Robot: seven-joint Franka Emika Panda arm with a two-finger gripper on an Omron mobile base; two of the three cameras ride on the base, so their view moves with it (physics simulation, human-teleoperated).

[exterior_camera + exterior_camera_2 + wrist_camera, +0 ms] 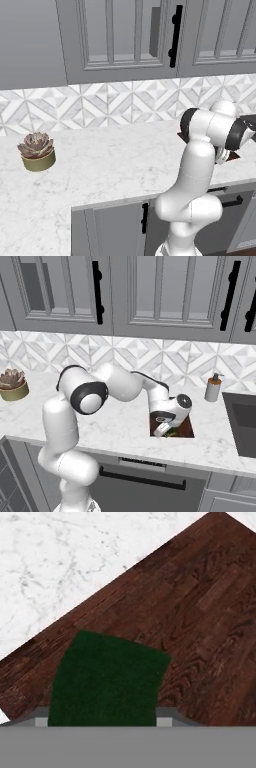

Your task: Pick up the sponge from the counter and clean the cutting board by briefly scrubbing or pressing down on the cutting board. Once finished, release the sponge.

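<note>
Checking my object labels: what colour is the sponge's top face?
Dark green; the sponge shows best in the hand view, lying on the reddish-brown cutting board.

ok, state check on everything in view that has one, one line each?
sponge: dark green face up, lying over the cutting board, between the gripper's fingers
gripper: low over the board, shut on the sponge
cutting board: flat on the counter, partly covered by the sponge
potted plant: upright on the counter, far left
soap dispenser: upright beside the sink
cabinet doors: closed
</note>
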